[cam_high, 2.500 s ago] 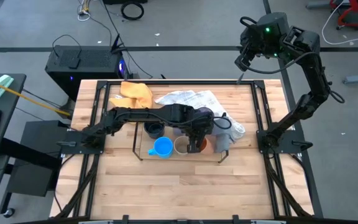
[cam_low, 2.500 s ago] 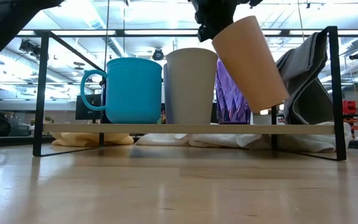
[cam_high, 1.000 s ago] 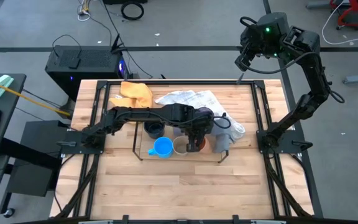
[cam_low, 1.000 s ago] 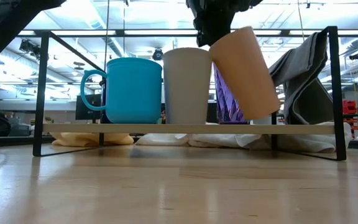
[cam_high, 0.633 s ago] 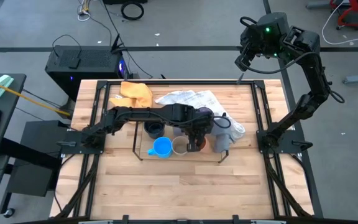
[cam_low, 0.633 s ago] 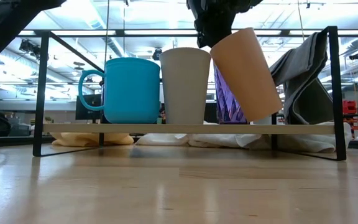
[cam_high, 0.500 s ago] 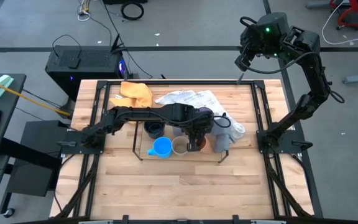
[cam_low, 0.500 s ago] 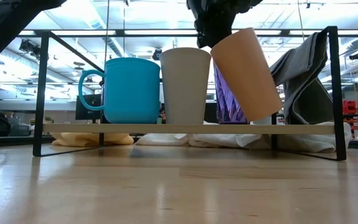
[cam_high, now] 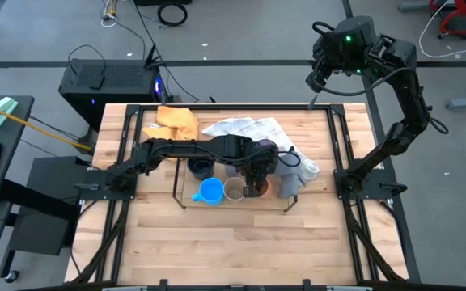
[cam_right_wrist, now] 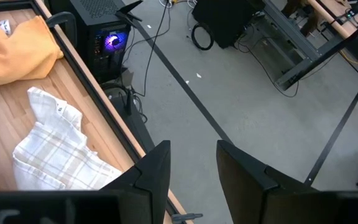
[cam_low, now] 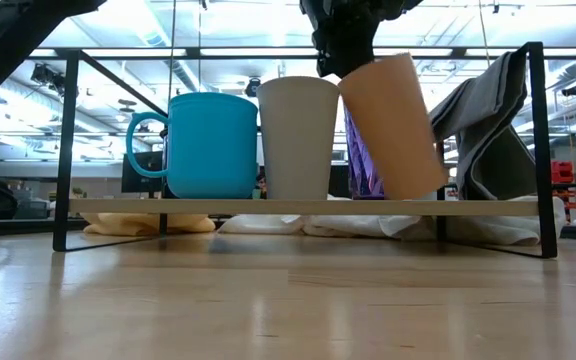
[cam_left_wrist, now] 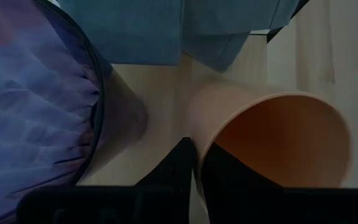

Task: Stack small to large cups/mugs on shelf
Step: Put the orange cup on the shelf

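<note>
Setting the orange cup [cam_low: 396, 125] down on the shelf [cam_low: 298, 206] is the step in hand: in the low view it leans slightly, its base on or just above the board, at three o'clock of the tan cup [cam_low: 297, 137] and almost touching it, with the bright blue mug [cam_low: 211, 144] at nine o'clock of the tan one and the purple cup [cam_low: 361, 158] behind. The left gripper [cam_left_wrist: 196, 167] pinches the orange cup's rim, one finger inside and one outside, narrow, and whether it has begun to let go I cannot tell. Doing it well would mean bringing the cup upright until its base sits flat, then parting the fingers only a little and lifting straight up, so the inner finger does not drag the rim or knock the tan cup. The right gripper [cam_right_wrist: 192, 163] waits well off the table at one o'clock in the high view, its fingers apart and holding nothing. No brand, label or writing can be read on any cup.
</note>
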Robot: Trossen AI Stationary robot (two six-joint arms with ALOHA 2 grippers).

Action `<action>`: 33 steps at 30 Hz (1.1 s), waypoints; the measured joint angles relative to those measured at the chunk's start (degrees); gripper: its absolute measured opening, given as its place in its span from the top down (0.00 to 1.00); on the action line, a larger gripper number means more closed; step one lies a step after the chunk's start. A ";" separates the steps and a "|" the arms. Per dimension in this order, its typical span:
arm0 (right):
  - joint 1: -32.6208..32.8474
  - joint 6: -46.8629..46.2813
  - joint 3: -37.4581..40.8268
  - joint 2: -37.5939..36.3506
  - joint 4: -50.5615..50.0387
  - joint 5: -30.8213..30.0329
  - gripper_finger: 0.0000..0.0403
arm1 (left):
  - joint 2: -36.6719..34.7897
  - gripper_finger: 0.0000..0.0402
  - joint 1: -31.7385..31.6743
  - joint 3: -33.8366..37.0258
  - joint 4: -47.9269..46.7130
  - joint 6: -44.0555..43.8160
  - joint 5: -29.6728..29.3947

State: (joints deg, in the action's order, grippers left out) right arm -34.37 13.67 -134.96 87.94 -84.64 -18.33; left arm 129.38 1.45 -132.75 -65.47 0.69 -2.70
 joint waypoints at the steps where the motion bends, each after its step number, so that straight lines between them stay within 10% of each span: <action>1: -0.02 0.00 0.00 0.00 -0.01 0.00 0.66 | 0.00 0.91 0.00 0.00 -0.02 -0.02 -0.05; 33: -0.01 0.26 0.00 0.00 -0.04 0.00 0.66 | 0.00 0.79 0.00 -0.07 0.02 -0.02 2.47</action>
State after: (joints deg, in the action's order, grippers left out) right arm -34.38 13.93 -134.96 87.94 -84.68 -18.33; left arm 129.38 1.45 -132.81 -65.45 0.67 -0.23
